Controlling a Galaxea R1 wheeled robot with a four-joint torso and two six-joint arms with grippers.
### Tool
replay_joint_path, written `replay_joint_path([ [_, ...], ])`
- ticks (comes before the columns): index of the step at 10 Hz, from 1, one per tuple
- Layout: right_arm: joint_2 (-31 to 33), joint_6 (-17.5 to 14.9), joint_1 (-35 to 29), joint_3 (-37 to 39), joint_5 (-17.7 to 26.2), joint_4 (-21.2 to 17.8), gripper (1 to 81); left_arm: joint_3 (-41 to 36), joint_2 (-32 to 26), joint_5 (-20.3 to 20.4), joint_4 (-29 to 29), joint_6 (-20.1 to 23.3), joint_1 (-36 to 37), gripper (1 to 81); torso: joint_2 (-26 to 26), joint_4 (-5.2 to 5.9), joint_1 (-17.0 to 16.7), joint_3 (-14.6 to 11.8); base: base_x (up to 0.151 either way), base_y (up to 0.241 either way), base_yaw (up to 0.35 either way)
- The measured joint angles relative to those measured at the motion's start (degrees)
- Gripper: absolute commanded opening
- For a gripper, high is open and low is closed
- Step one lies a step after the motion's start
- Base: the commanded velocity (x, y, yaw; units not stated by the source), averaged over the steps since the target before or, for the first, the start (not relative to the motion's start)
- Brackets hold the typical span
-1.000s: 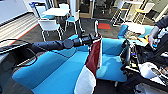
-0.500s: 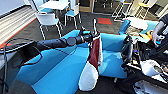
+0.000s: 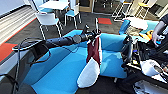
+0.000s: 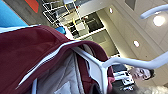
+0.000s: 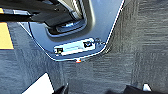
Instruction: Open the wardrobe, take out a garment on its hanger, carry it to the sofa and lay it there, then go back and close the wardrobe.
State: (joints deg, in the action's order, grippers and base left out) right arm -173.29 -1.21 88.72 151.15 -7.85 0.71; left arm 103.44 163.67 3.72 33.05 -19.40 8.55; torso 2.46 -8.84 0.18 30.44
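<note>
— Where is the jacket?

— The maroon-red varsity jacket with white sleeves (image 3: 93,53) hangs in the middle of my head view, just right of centre, over the seat of the large bright blue upholstered sofa (image 3: 62,67). One white sleeve droops toward the lower middle of the frame, down by the sofa's front edge. In my left wrist view the maroon cloth and pale lining take up the lower left.

— And the hanger?

— The thin white hanger with a curved hook (image 4: 105,65) runs through the collar; its hook curls off to the upper right of that wrist view.

— What is your gripper doing?

— My left gripper (image 3: 94,32) sits at the end of my outstretched dark arm, above the sofa back, clamped on the hanger's top so the jacket dangles from it. My right gripper: its fingers are wide apart; its wrist view looks down at grey carpet (image 5: 140,45) and part of my own grey base.

— Anything else around?

— White chairs (image 3: 48,21) and a white table (image 3: 56,4) stand in the upper left of the head view. A person's arm (image 3: 160,28) enters at the right edge.
</note>
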Motion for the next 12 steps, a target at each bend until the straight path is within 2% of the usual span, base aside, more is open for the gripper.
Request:
replay_joint_path([
  [3,-0.02,-0.02,-0.02,0.0,0.0,-0.02,81.1,9.61,1.93,-2.35,-0.06,-0.23,-0.06,1.0,0.0,0.0,0.0,0.0,0.0,0.0,0.0],
  [5,0.0,0.0,-0.02,0.0,0.0,0.0,81.1,13.65,0.88,-3.83,-0.76,-0.37,-0.74,1.0,0.0,0.0,0.0,0.0,0.0,0.0,0.0],
  [10,-0.15,-0.05,0.02,0.0,0.13,0.0,81.1,16.26,-8.87,-5.95,-5.05,-0.44,-6.64,1.0,0.0,0.0,0.0,0.0,0.0,0.0,0.0],
  [11,-0.17,-0.05,0.0,0.0,0.11,0.0,81.1,16.26,-10.75,-6.69,-6.18,-0.44,-8.36,1.0,0.0,-0.3,0.0,0.0,0.0,0.0,0.0],
  [12,-0.17,-0.05,0.0,0.0,0.11,0.0,81.1,16.24,-12.62,-6.83,-6.97,-0.45,-9.86,1.0,0.0,-1.18,0.0,0.0,0.0,0.0,0.0],
])
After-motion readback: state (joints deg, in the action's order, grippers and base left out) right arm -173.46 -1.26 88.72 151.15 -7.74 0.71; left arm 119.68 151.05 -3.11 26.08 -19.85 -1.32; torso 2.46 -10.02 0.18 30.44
